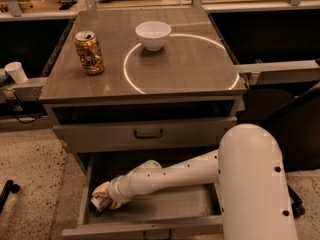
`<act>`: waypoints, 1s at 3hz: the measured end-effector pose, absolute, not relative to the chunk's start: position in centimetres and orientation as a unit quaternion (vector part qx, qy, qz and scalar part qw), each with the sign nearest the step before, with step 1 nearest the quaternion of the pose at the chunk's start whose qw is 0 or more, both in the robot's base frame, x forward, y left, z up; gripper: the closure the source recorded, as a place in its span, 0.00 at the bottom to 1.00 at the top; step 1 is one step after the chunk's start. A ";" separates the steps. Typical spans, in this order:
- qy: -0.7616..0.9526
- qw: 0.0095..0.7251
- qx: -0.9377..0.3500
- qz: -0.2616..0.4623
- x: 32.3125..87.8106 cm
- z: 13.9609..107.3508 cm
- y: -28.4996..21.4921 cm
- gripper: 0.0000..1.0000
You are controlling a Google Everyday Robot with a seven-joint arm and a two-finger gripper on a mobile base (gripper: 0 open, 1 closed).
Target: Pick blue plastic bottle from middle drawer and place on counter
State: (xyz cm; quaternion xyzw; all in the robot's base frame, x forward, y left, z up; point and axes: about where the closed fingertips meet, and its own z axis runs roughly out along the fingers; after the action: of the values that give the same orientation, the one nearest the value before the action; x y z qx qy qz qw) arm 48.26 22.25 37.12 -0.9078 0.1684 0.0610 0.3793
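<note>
My arm (175, 176) is white and smooth all over. Close to me it is a big fat part with a round top, like a thick post. A thinner round tube comes off it and gets a bit narrower toward the tip. Tiny dark dots, maybe screws, sit on the fat part and along the tube. My end effector (106, 199) looks pale cream. It is in the left side of the drawer (170, 207).

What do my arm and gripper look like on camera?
The arm is smooth white, made of rounded tubular segments dotted with small dark holes; no cables show. The gripper, at the left end of the open drawer, looks pale cream.
</note>
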 end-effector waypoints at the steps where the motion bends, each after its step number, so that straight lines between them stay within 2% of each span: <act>1: 0.159 0.367 -0.915 0.062 48.6 37.3 22.6 0.74; 2: 0.154 0.357 -0.919 0.060 48.8 37.7 22.6 0.97; 3: 0.140 0.390 -0.909 0.049 48.1 39.9 22.9 1.00</act>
State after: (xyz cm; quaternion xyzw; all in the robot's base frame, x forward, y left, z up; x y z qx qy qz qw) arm 48.09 22.91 39.89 -0.9085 0.1402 0.0491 0.3905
